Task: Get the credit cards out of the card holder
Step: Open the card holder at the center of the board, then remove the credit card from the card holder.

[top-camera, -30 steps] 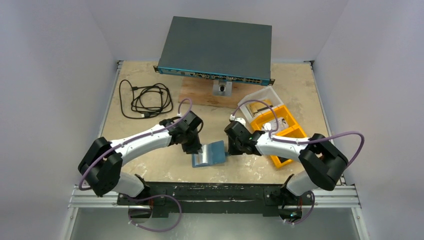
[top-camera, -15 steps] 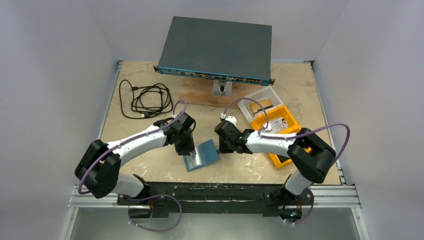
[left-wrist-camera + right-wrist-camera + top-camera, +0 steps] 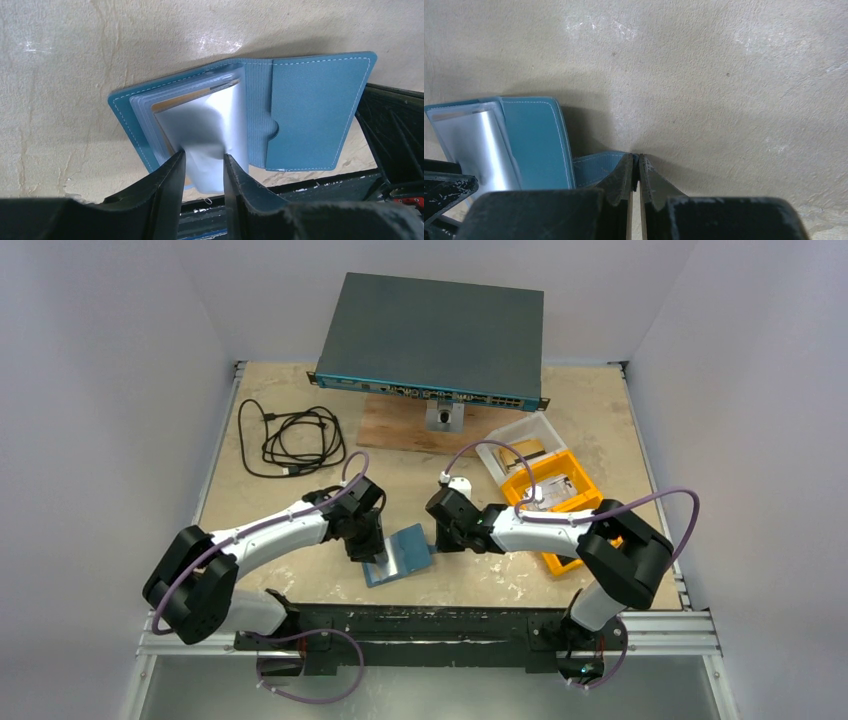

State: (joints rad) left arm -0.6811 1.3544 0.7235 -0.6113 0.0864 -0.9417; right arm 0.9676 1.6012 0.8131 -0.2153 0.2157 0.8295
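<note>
Card holder [image 3: 398, 556] has shifted L; R gripper [image 3: 639, 160] clamps its tab, L gripper [image 3: 202, 162] straddles silver credit card [image 3: 210, 120], hold unclear: extraction pending.

**What the wrist views keep back**

From the left wrist, the silver card's [image 3: 210, 125] near end blurs between the left fingers [image 3: 167, 185], and contact cannot be told. The orange-edged card [image 3: 185, 100] behind it is mostly covered. From the right wrist, the card holder's [image 3: 536, 140] tab [image 3: 594, 167] runs out of sight behind the right fingers [image 3: 619, 182].
</note>
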